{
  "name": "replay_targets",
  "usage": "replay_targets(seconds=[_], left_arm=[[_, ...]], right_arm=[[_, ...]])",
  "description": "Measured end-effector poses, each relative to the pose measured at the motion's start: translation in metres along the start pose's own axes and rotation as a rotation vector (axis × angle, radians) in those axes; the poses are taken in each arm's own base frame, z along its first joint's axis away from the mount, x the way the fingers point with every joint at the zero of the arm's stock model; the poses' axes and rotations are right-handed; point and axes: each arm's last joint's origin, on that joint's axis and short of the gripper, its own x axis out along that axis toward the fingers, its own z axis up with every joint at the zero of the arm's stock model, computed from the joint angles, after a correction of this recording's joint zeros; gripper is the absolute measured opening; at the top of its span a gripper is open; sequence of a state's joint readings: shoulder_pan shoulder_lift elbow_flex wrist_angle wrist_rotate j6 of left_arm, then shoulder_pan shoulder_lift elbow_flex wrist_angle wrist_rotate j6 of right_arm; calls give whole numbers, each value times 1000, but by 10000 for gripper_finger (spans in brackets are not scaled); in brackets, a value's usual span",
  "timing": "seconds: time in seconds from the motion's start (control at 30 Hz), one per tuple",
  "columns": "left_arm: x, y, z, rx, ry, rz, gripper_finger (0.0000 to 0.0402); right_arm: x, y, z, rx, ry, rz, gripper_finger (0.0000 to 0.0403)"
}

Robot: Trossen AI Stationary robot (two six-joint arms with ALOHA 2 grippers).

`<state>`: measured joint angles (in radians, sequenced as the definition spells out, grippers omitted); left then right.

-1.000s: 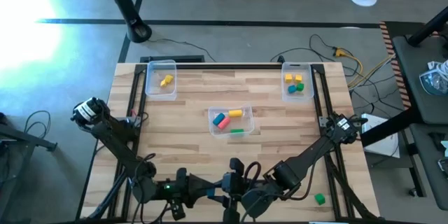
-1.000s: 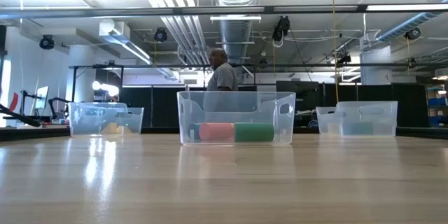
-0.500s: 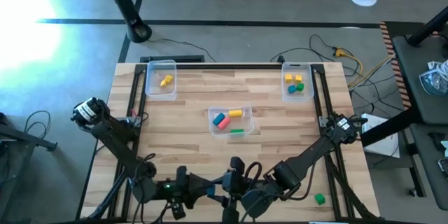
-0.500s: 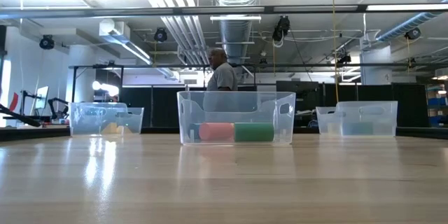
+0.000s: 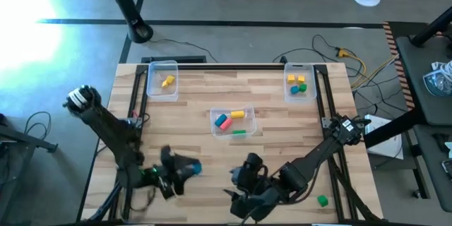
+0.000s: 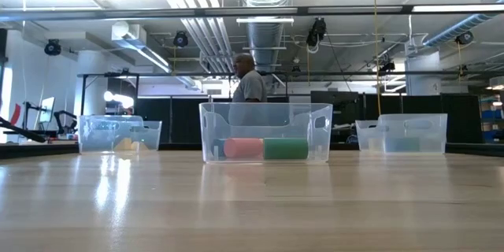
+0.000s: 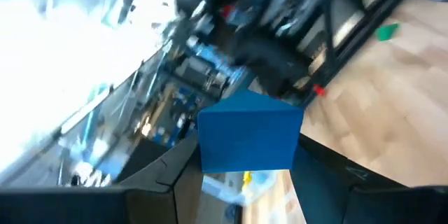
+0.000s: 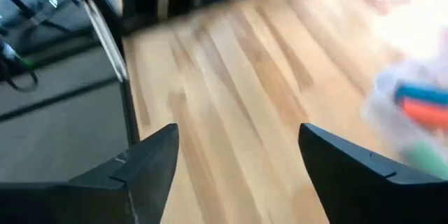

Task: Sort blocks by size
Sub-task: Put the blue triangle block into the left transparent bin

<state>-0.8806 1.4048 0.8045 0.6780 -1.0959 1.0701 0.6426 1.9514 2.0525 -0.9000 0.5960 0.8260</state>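
Two tools | left tool [image 7: 246, 164] pinching blue block [image 7: 246, 134] | right tool [image 8: 238, 157] spread wide, empty, above table [image 8: 231, 77]

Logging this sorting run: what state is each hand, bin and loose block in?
left hand: shut on blue block
right hand: open, empty
middle bin: holds several blocks
left bin: holds a yellow block
right bin: holds several small pieces
green block: loose, outside the bins
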Motion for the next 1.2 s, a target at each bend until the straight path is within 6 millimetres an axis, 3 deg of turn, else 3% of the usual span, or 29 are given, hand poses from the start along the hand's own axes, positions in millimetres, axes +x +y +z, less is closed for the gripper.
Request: replay_targets(seconds=[0.13, 0.33, 0.53, 0.7, 0.83, 0.97, 1.2], left_arm=[[-13, 28, -38, -73, 159, 114, 167], [-11, 71, -101, -158, 456, 347, 167], [-6, 99, -155, -224, 561, 504, 167], [8, 94, -191, -414, 457, 366, 167], [22, 101, -227, -480, 636, 339, 167], [30, 125, -265, -529, 840, 369, 170], [32, 176, -340, -836, 1093, 334, 171]], right_arm=[[-8, 2, -16, 53, 81, -31, 301], [-17, 10, -31, 56, 99, -16, 304], [-20, 13, -34, 53, 99, -9, 290], [-20, 14, -38, 38, 103, -10, 279], [-19, 13, -41, 27, 110, -17, 273], [-15, 12, -46, 12, 118, -28, 266], [-9, 6, -57, -51, 165, -78, 253]])
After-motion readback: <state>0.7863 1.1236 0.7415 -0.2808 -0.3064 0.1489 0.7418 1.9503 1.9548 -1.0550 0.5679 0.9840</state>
